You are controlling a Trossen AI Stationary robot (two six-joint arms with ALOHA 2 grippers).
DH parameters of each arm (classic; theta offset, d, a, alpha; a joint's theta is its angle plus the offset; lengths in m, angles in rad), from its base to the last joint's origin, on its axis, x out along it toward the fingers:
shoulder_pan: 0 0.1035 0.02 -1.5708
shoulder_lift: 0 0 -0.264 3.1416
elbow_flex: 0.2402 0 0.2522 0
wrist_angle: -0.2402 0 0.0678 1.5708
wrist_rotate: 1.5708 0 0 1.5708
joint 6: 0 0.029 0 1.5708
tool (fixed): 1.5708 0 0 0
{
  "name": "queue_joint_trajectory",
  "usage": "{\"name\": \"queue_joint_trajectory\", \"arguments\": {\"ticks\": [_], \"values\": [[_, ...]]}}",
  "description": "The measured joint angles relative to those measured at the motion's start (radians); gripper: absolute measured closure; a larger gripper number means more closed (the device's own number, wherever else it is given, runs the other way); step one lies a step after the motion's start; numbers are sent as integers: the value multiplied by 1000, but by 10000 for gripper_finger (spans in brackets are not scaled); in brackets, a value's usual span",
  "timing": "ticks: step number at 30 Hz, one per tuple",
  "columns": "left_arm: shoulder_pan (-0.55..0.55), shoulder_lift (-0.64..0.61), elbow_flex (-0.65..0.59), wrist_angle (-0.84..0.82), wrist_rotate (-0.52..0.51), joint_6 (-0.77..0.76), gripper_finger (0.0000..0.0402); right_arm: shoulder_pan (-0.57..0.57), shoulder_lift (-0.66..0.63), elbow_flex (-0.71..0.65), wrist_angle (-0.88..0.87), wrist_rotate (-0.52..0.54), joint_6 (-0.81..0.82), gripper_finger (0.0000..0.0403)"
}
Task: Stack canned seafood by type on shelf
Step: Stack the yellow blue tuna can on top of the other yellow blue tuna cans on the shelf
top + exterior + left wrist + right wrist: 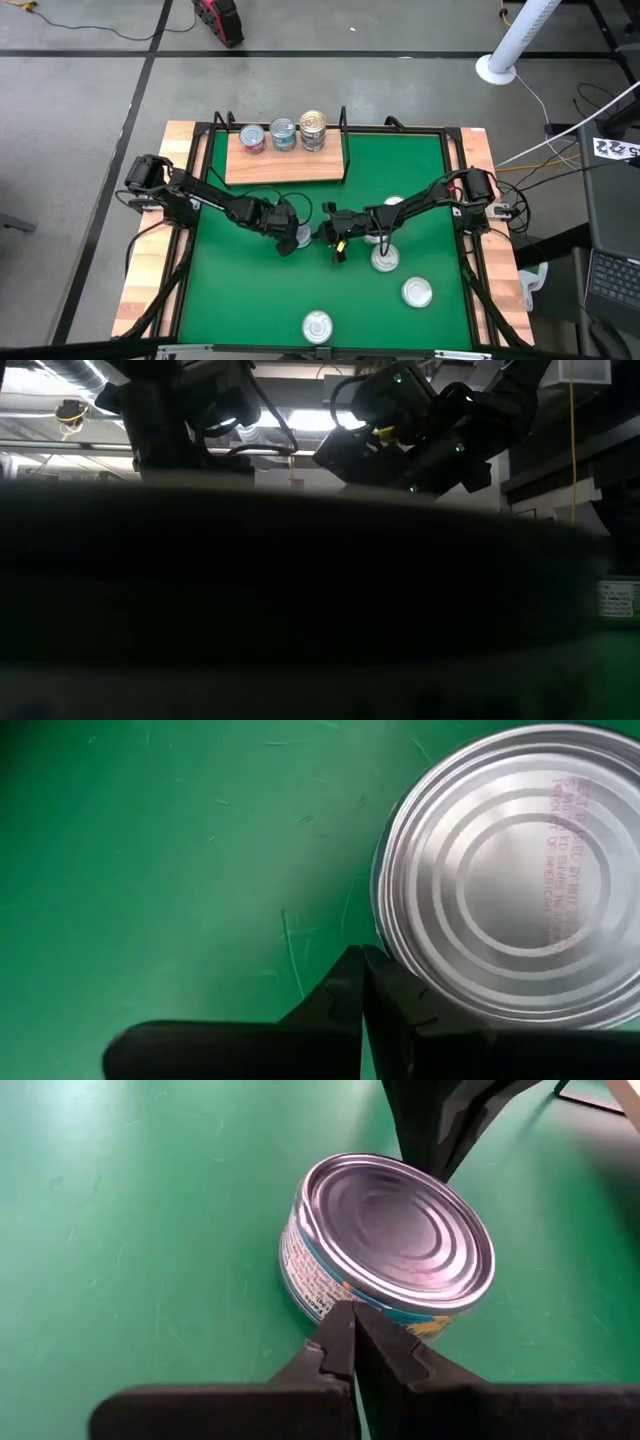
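A blue-teal tin with a silver lid (395, 1230) stands tilted on the green mat, mid-table (304, 236). My left gripper (362, 965) is shut beside its rim (385, 935). It shows in the right wrist view as dark fingers (428, 1140) at the tin's far side. My right gripper (352, 1320) is shut at the opposite side of the tin (324, 234). On the wooden shelf (285, 168) stand a red tin stack (252, 139), a blue one (283, 134) and a gold one (313, 130). My left gripper has its shut fingers (400, 995) slanting down against the tin's rim (392, 955) from the table's left; whether they touch it I cannot tell. My right gripper's shut fingertips (340, 1330) lie against the tin's labelled side wall (325, 1295), coming slanting down from the table's right. The tin sits tilted on the mat.
Loose tins lie on the mat right of and nearer than the grippers (385, 260) (417, 292) (317, 325). Another is partly under the right arm (392, 204). A close dark shape (300, 590) blocks most of the low view. Black uprights (344, 120) stand at the shelf ends.
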Motion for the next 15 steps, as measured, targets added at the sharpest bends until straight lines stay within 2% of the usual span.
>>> {"name": "queue_joint_trajectory", "arguments": {"ticks": [15], "values": [[-1,1,0,-47,46,-37,399,-3,-5,6,130,33,0,393]]}}
